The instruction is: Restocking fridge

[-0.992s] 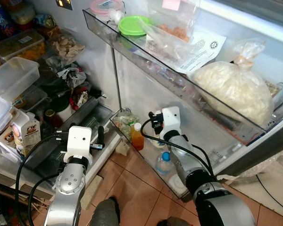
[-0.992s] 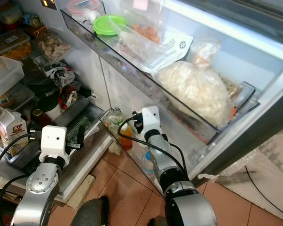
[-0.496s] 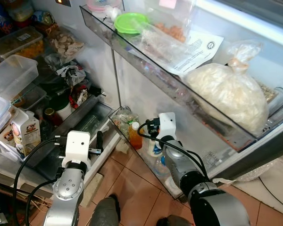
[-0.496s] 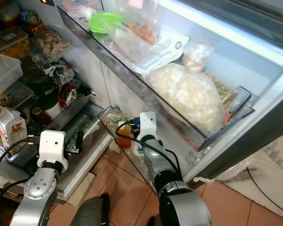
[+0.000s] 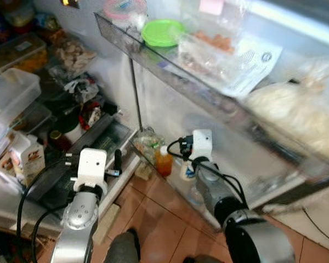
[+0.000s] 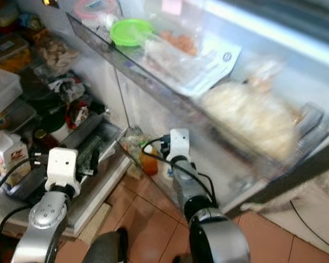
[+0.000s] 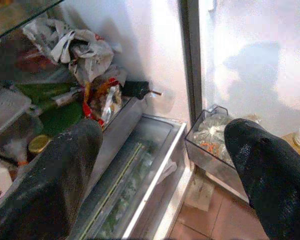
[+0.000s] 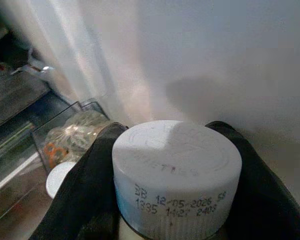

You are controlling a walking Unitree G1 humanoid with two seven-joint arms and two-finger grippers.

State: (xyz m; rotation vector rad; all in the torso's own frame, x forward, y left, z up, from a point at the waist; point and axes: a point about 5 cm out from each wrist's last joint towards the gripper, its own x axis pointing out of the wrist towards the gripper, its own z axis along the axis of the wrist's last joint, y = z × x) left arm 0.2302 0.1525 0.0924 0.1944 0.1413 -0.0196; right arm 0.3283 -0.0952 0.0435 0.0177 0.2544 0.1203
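Note:
My right gripper point(image 8: 171, 137) is shut on a white-capped bottle point(image 8: 176, 175), one black finger point(image 8: 85, 190) on each side of the cap. Seen from the head, that bottle point(image 5: 187, 171) stands in the lower door shelf point(image 5: 141, 152) of the open fridge, next to an orange bottle point(image 5: 164, 162). My left gripper point(image 7: 160, 150) is open and holds nothing. It hangs in front of the crisper drawer point(image 7: 140, 165) at the fridge's bottom, and from the head the left gripper point(image 5: 116, 162) is low on the left.
The upper door shelf point(image 5: 170, 76) carries a green lid point(image 5: 162, 32), papers in plastic and a big pale bag point(image 5: 296, 109). A bag of vegetables point(image 7: 212, 135) sits at the lower shelf's end. Boxes and a milk carton point(image 5: 27, 156) crowd the fridge interior. Tiled floor lies below.
The head view has shifted and gone blurry. My right gripper keeps hold of the white-capped bottle low in the door shelf. The left arm has not moved.

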